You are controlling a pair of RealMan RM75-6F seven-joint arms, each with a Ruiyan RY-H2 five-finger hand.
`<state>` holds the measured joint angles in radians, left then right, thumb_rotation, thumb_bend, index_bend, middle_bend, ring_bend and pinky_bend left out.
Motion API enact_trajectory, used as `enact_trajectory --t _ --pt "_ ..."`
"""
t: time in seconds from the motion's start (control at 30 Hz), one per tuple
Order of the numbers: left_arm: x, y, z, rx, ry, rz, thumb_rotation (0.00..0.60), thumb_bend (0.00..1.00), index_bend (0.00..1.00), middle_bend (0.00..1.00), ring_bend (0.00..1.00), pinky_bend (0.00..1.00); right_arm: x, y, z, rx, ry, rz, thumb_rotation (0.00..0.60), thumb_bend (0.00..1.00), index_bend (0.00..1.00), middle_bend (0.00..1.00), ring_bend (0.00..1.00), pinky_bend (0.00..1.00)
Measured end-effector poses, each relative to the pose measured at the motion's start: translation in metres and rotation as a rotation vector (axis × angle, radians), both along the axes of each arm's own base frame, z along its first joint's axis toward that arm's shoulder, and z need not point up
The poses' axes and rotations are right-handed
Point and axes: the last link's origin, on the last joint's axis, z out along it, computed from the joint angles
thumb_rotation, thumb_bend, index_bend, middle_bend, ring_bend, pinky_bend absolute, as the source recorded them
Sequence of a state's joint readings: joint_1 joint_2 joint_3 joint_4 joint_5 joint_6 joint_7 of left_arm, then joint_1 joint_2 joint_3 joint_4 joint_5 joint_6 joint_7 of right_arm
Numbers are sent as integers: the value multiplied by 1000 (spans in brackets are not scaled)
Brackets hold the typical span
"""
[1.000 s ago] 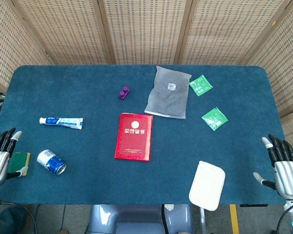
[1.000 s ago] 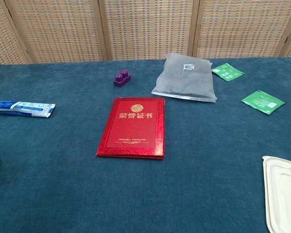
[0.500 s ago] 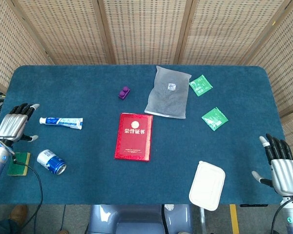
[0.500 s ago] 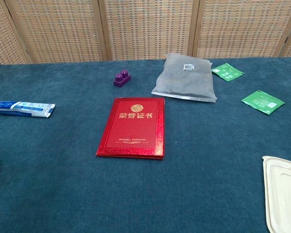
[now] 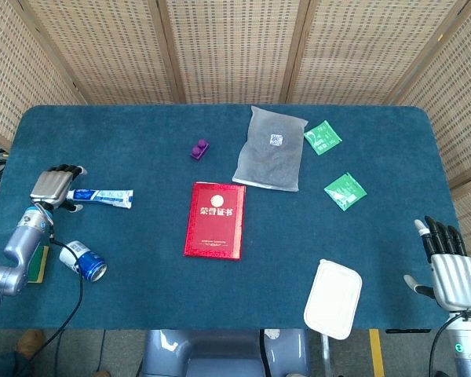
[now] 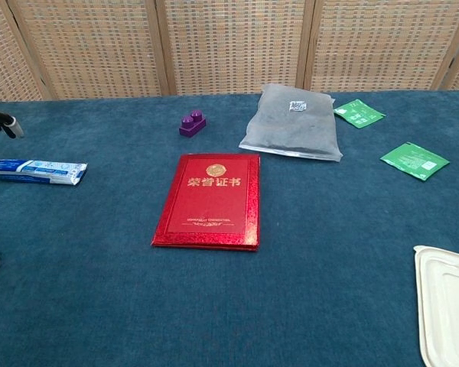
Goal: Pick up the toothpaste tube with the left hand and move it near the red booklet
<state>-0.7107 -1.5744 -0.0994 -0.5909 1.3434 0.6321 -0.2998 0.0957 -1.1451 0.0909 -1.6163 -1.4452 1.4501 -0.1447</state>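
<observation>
Dark teal table cloth point(image 5: 141, 259), red booklet point(image 5: 214, 220) lettered in gold, white toothpaste tube point(image 5: 100, 196) marked blue, blue and white can point(image 5: 83, 261), purple block point(image 5: 199, 148), grey pouch point(image 5: 271, 148), green sachets point(image 5: 345, 191), white lidded box point(image 5: 333, 298), woven tan screens point(image 5: 235, 47).

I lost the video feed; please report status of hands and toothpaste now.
Left hand over cap end of toothpaste tube, grip unclear. Right hand open, idle at table edge. Tube flat, apart from red booklet. Path between bare.

A blue-clothed table point(image 5: 141, 149) carries toothpaste tube point(image 5: 100, 196), red booklet point(image 5: 215, 220), can point(image 5: 83, 261) and white box point(image 5: 333, 298).
</observation>
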Motion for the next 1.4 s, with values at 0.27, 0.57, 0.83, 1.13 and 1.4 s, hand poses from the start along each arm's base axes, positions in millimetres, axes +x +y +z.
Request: enact_trajectory --t 0.27,0.57,0.83,1.13,1.4 --pt "5 11 -25 -36 -2 16 600 209 313 302 227 259 -3 -2 -2 4 4 -12 600 0 0 0 0 0" --pt "9 16 -33 -43 30 0 600 328 548 523 418 433 -5 -4 -3 4 -10 -19 600 0 0 0 0 0" --pt "12 12 -24 -17 -18 -50 600 344 547 524 419 432 -5 -3 -3 7 -14 -19 600 0 0 0 0 0" --pt "34 -5 -13 -9 -189 -180 600 373 549 524 418 431 -2 -1 -3 11 -19 -11 600 0 0 0 0 0" --pt "69 -38 -12 -67 -367 -292 600 385 549 525 419 430 0 1 -1 10 -23 -6 600 0 0 0 0 0"
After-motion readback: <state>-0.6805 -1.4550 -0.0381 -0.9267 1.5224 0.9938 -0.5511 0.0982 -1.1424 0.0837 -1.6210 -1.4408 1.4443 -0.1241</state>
